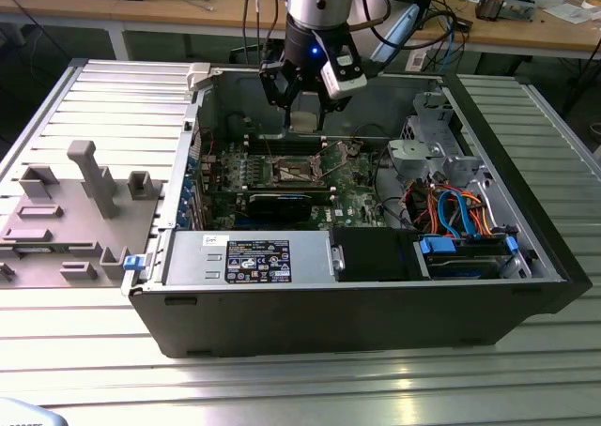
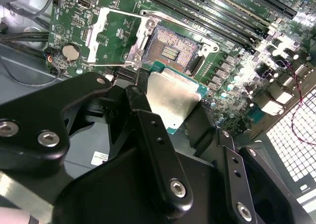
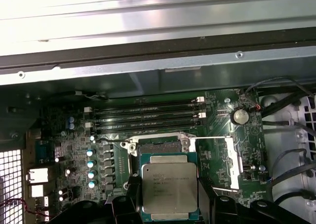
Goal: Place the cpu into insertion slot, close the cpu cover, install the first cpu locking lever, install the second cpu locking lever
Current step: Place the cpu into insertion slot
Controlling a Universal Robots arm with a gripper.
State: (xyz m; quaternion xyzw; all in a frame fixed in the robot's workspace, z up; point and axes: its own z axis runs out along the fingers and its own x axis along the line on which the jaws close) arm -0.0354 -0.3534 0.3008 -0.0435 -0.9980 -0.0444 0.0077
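Note:
In the exterior view my gripper (image 1: 302, 107) hangs inside the open computer case, above the green motherboard (image 1: 352, 187). It is shut on the cpu (image 1: 303, 119), a square chip with a silver top (image 3: 169, 187), gripped by its two opposite edges between the black fingers (image 3: 207, 197). The cpu (image 2: 173, 98) hovers well above the insertion slot (image 2: 173, 49), apart from it. The insertion slot (image 3: 159, 147) is uncovered, its dark contact field showing. The cpu cover (image 3: 229, 160) is swung open to the side, lying beside the slot (image 2: 106, 36). Thin wire levers (image 2: 182, 26) stand released.
Long memory slots (image 3: 148, 116) run beside the socket. A black graphics card (image 1: 277, 201), the power supply (image 1: 249, 257) and a drive bay with orange and blue cables (image 1: 455, 210) crowd the case. The case wall (image 3: 148, 66) lies behind. A grey fixture (image 1: 84, 205) stands on the slatted table.

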